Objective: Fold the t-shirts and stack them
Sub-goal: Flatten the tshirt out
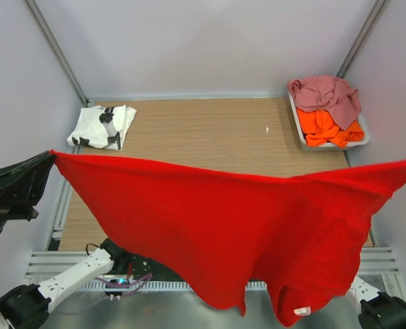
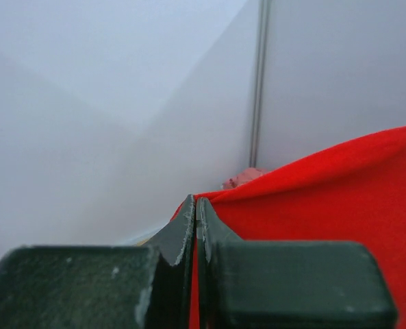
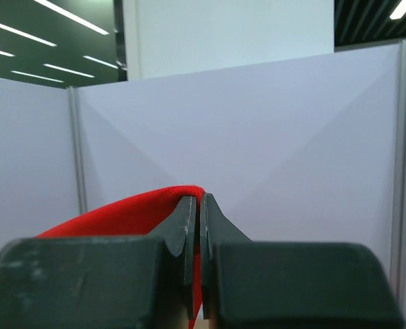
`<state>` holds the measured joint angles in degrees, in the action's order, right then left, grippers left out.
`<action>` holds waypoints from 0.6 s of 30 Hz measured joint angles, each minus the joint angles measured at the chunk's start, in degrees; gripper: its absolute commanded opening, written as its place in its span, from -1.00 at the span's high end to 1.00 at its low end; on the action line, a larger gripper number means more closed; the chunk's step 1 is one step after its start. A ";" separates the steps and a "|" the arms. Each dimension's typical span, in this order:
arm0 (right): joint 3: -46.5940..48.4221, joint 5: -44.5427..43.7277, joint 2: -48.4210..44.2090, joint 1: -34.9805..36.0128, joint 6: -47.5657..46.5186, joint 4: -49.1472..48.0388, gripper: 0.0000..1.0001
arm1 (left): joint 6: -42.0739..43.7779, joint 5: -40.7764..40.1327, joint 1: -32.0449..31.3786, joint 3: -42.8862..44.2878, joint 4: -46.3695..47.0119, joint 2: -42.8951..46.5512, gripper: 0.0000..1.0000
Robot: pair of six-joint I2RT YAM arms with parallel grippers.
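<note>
Red t-shirt (image 1: 223, 226) held stretched in air, nearer than tray (image 1: 331, 146); one end clamped in left gripper (image 2: 194, 205), other in right gripper (image 3: 197, 201). Risk: edge pulled from jaws if cloth stretched tighter; shirt dropped crumpled.

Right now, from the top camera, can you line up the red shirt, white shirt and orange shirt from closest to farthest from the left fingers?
1. Red shirt: pinched in the left fingers, spread across the front.
2. White shirt: folded, back left.
3. Orange shirt: in the tray, back right.
</note>
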<state>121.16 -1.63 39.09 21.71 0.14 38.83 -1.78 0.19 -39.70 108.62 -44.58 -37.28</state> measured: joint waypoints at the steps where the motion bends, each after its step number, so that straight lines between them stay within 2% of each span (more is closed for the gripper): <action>1: 0.02 -1.57 1.62 0.02 -0.39 -0.66 0.97 | 0.48 -1.53 -0.02 -0.92 0.20 -0.37 1.00; 7: -7.45 -11.08 14.97 0.02 -3.04 -6.25 0.98 | 2.40 -13.55 -0.04 -8.72 1.66 -6.45 1.00; 11: -14.88 -16.28 30.32 0.00 -5.90 -9.01 0.97 | 3.85 -22.38 0.68 -13.51 1.99 -15.89 1.00; 13: -15.69 -17.14 39.45 -0.11 -6.73 -10.01 0.98 | 3.69 -22.25 4.92 -16.52 2.49 -22.14 1.00; 16: -14.27 -16.94 56.11 -0.46 -7.50 -10.64 0.98 | 1.14 -17.94 17.03 -19.78 3.04 -32.63 1.00; 17: -10.97 -16.39 63.30 -0.68 -7.52 -8.96 0.89 | -0.13 -16.52 20.90 -20.09 3.15 -37.48 0.95; 18: -7.63 -15.80 68.52 -0.81 -7.48 -8.63 -0.27 | -1.46 -15.58 24.17 -19.91 3.41 -42.60 0.72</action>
<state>113.54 -17.43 107.61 20.91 -7.33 30.20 -3.25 -15.40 -15.53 88.71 -41.17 -79.88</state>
